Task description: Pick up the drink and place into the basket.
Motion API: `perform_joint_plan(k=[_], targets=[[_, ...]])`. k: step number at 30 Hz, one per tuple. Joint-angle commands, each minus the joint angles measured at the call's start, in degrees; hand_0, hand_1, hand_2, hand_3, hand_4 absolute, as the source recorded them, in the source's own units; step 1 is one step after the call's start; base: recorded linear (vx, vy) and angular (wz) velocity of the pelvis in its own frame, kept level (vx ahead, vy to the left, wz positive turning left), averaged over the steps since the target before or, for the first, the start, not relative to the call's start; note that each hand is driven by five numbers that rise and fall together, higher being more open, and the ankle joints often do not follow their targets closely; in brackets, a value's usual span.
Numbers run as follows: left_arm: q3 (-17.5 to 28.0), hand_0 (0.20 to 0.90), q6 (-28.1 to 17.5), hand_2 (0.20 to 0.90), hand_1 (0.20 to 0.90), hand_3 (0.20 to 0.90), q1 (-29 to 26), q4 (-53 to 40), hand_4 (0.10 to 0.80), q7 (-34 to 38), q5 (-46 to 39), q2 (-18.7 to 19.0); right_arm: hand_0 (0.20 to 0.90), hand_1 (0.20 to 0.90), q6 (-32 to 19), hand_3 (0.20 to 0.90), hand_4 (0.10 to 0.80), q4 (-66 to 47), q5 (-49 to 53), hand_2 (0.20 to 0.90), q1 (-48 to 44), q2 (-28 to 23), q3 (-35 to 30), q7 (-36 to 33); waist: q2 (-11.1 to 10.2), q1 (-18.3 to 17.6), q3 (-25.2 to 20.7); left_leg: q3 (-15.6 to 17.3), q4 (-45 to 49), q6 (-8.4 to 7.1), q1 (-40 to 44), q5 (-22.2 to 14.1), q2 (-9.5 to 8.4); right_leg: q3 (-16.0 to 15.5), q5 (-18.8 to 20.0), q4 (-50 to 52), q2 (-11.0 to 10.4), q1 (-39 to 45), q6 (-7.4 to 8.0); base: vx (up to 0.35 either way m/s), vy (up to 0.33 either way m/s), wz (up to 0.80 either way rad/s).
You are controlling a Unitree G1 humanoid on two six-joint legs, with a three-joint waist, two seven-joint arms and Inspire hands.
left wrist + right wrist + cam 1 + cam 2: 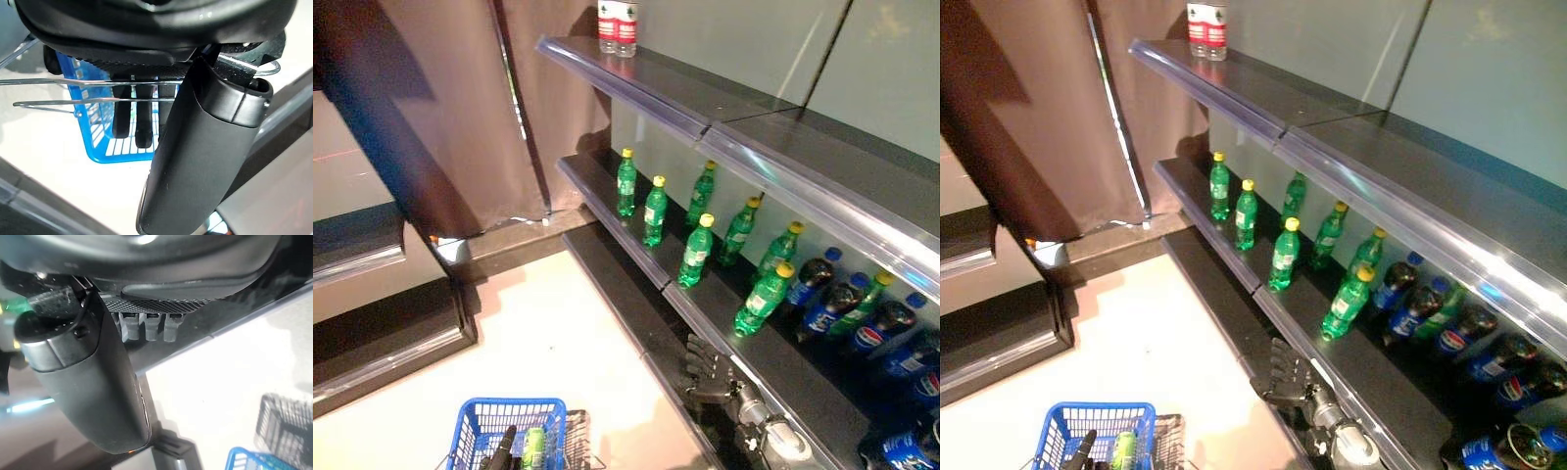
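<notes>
Several green drink bottles with yellow caps stand on the middle shelf point(636, 250); the nearest one point(764, 299) is up and to the right of my right hand. My right hand point(705, 367) hangs below that shelf's front edge, fingers relaxed and open, holding nothing. The blue basket point(470, 421) is at the bottom left over the pale floor, and a green can is in it. In the left wrist view my left hand point(142, 122) has its fingers hooked through the basket's wire handle point(58, 82), with the blue basket point(98, 142) beyond them.
Dark cola bottles with blue labels point(862, 328) fill the shelf's right end. Two water bottles point(617, 27) stand on the top shelf. A lower shelf ledge point(617, 294) juts out beside my right hand. A dark curtain point(460, 117) and another shelf unit close the left side.
</notes>
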Motion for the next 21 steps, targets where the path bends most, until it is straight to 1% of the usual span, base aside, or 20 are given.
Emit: perform_joint_plan(k=[1,2,3,4,5,7,8,10,12,13,14,15,17,18,19,21], targets=[[2.2,0.300,-9.1,0.300,0.300,0.200,-4.8,-9.9,0.100,-7.6,4.8,7.1,0.900,0.900,-6.3,0.900,0.800,-12.0,-0.1,0.900,-4.8,-2.2,-1.1,-1.4,2.0,1.4,2.1,-1.0,11.7,3.87,-2.0,-12.5,-6.04,0.3,2.9,15.2,-2.3,-9.7,1.28,-0.025,0.250,0.38],[2.2,0.300,-8.8,0.300,0.300,0.200,-5.0,-9.8,0.100,-7.9,4.3,7.5,0.900,0.900,-6.5,0.900,0.800,-12.5,-0.4,0.900,-4.8,-2.4,-1.0,-1.7,2.3,1.3,2.4,-1.5,12.3,4.27,-2.3,-12.6,-6.61,1.3,4.5,18.5,-3.0,-11.2,1.31,-0.015,0.270,0.36],[2.1,0.300,-8.4,0.300,0.300,0.200,-5.3,-9.8,0.100,-8.1,3.8,8.0,0.900,0.900,-6.6,0.900,0.800,-12.9,-0.3,0.900,-5.0,-2.3,-0.9,-2.3,2.5,1.3,2.7,-2.1,12.7,4.81,-2.7,-12.8,-7.37,2.5,7.3,23.5,-3.9,-13.8,1.47,0.001,0.280,0.42],[2.0,0.300,-8.0,0.300,0.300,0.200,-5.5,-9.8,0.100,-8.1,3.6,8.3,0.900,0.900,-6.7,0.900,0.800,-12.8,-0.2,0.900,-5.3,-2.2,-0.7,-2.6,2.7,1.5,2.7,-2.2,12.9,5.04,-2.9,-12.7,-7.77,2.9,9.8,27.1,-4.7,-15.8,1.72,0.022,0.255,0.47],[2.0,0.300,-7.7,0.300,0.300,0.200,-5.7,-9.7,0.100,-8.1,3.8,8.6,0.900,0.900,-6.9,0.900,0.800,-12.6,-0.2,0.900,-5.4,-2.1,-0.6,-2.6,2.9,1.6,2.8,-2.2,13.0,5.11,-3.0,-12.6,-7.88,3.3,11.2,29.8,-5.2,-17.2,1.78,0.055,0.219,0.58],[1.7,0.300,-7.5,0.300,0.300,0.200,-6.0,-9.6,0.100,-8.0,4.0,8.8,0.900,0.900,-7.4,0.900,0.800,-12.1,-0.1,0.900,-5.5,-2.0,-0.5,-2.3,3.1,1.6,2.6,-2.5,12.6,4.95,-2.9,-12.1,-7.81,4.3,12.2,32.7,-4.5,-18.9,1.69,0.093,0.163,0.59],[0.7,0.300,-7.1,0.300,0.300,0.200,-6.4,-9.8,0.100,-8.0,4.4,8.6,0.900,0.900,-7.3,0.900,0.800,-11.9,0.0,0.900,-5.7,-2.2,-0.4,-3.2,2.7,1.1,2.5,-3.5,11.9,4.72,-2.7,-11.5,-8.14,5.2,11.3,31.0,-1.4,-19.6,1.45,0.159,0.125,0.53],[-0.6,0.300,-7.4,0.300,0.300,0.200,-6.6,-10.2,0.100,-7.6,4.4,8.2,0.900,0.900,-7.3,0.900,0.800,-11.6,0.1,0.900,-5.7,-2.6,-0.4,-3.3,1.7,0.4,2.2,-4.7,11.6,4.63,-2.4,-11.5,-9.18,4.2,9.6,25.3,1.5,-19.7,1.31,0.250,0.109,0.77],[-1.4,0.300,-7.5,0.300,0.300,0.200,-6.3,-10.4,0.100,-7.3,4.8,7.8,0.900,0.900,-7.3,0.900,0.800,-11.3,0.5,0.900,-5.5,-2.9,-0.5,-3.0,0.8,-0.3,2.3,-5.6,11.5,4.44,-1.4,-12.1,-10.31,2.3,9.3,18.2,3.3,-20.1,1.92,0.288,0.042,0.78],[-1.7,0.300,-7.6,0.300,0.300,0.200,-6.1,-10.4,0.100,-7.3,4.9,7.8,0.900,0.900,-7.2,0.900,0.800,-11.3,0.7,0.900,-5.3,-3.1,-0.5,-2.8,0.8,-0.6,2.4,-6.1,11.4,4.26,-0.8,-12.4,-10.49,1.7,9.2,16.2,4.0,-20.1,2.18,0.431,0.043,0.63],[-2.5,0.300,-7.5,0.300,0.300,0.200,-5.5,-10.2,0.100,-7.4,5.3,7.7,0.900,0.900,-7.7,0.900,0.800,-11.0,1.2,0.900,-4.1,-4.0,-0.8,-2.6,-0.3,-1.4,2.0,-7.6,11.2,3.28,0.7,-13.1,-11.89,1.0,10.1,8.8,6.7,-21.9,2.64,0.466,0.053,0.71],[-2.6,0.300,-7.4,0.300,0.300,0.200,-5.1,-10.2,0.100,-7.5,5.4,7.6,0.900,0.900,-7.9,0.900,0.800,-11.1,1.5,0.900,-3.3,-4.4,-1.2,-2.2,-0.4,-2.1,2.0,-8.6,11.1,2.84,2.1,-13.5,-12.20,0.6,11.0,6.2,8.0,-22.2,2.62,0.466,0.057,0.64],[-2.7,0.300,-7.2,0.300,0.300,0.200,-4.4,-10.5,0.100,-7.2,5.5,7.5,0.900,0.900,-7.6,0.900,0.800,-11.7,2.1,0.900,-1.8,-5.1,-2.2,-1.3,-0.3,-3.2,1.8,-10.1,11.0,2.47,4.2,-14.2,-12.39,0.4,12.7,4.8,9.6,-23.6,2.59,0.407,0.029,0.88],[-2.5,0.300,-7.1,0.300,0.300,0.200,-3.9,-11.3,0.100,-6.1,5.6,7.4,0.900,0.900,-7.6,0.900,0.800,-12.7,2.1,0.900,-0.2,-5.3,-3.1,-0.4,-0.5,-4.4,1.3,-11.8,10.9,2.68,5.9,-15.0,-12.81,1.4,14.6,6.0,10.5,-25.7,2.76,0.541,-0.022,1.07],[-2.5,0.300,-7.5,0.300,0.300,0.200,-3.6,-11.6,0.100,-5.4,5.7,7.1,0.900,0.900,-7.7,0.900,0.800,-13.1,2.1,0.900,0.4,-5.3,-3.3,0.2,-0.6,-4.8,1.1,-12.4,10.9,2.93,6.4,-15.4,-12.96,1.7,15.3,7.2,10.6,-26.2,2.84,0.517,-0.064,0.89],[-1.9,0.300,-7.1,0.300,0.300,0.200,-3.6,-11.7,0.100,-4.8,6.8,6.4,0.900,0.900,-7.7,0.900,0.800,-13.3,2.2,0.900,0.5,-5.7,-3.2,-0.3,-0.1,-4.9,0.1,-14.0,11.1,3.11,7.5,-16.1,-12.83,1.9,12.9,7.8,10.3,-24.5,1.06,0.392,-0.101,0.62]])
